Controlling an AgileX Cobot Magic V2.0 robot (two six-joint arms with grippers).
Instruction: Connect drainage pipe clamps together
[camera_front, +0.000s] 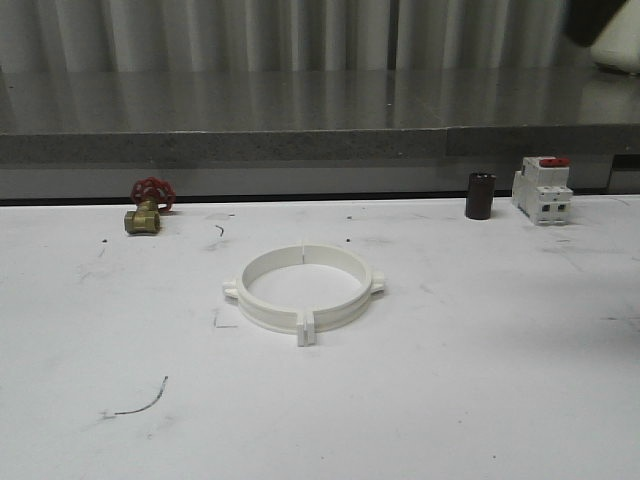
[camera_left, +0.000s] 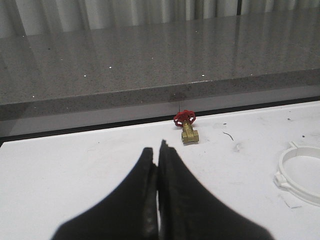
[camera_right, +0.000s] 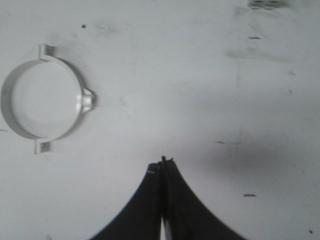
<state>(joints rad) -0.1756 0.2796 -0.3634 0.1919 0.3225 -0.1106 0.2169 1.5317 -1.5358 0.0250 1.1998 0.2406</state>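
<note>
You have a white table (camera_front: 480, 380) with the drainage pipe clamps (camera_front: 303, 288) lying near its middle, well clear of every edge. The two half-rings already sit together as one closed ring: the end tabs meet at the side nearest you, and a thin seam shows at the far side. Going by that, the joining looks done or very nearly so. Whether the tabs are actually locked or only touching is too fine to tell, so you may want to check the near tabs before calling it finished.

Both arms are off the ring. The left gripper (camera_left: 159, 150) has its fingers pressed together with nothing between them, hovering over bare table toward the left. The right gripper (camera_right: 162, 162) is likewise closed and empty, to the ring's right.

Along the far edge stand the circuit breaker (camera_front: 541, 190) and a dark cylinder (camera_front: 480, 195) toward the right corner, and a brass valve (camera_front: 146, 210) with a red handwheel toward the left.
</note>
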